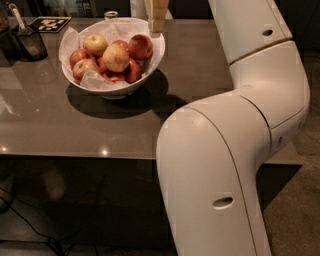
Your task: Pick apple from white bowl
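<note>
The white bowl (145, 75) stands on the grey table at the back left, lined with crumpled white paper and piled with apples. The apple (116, 57), large and pale yellow with a pink blush, lies on top near the middle of the pile. A smaller yellow-green apple (95, 44) sits behind it to the left, and a deep red apple (141, 46) to its right. My gripper (157, 17) hangs at the top of the view, just above the bowl's far right rim, up and right of the apple. Its upper part is cut off by the frame.
My white arm (235, 150) fills the right half of the view, its elbow low in front of the table (60, 130). A dark holder with a utensil (30, 42) and a black-and-white marker card (50, 23) are at the back left. A small jar (111, 15) stands behind the bowl.
</note>
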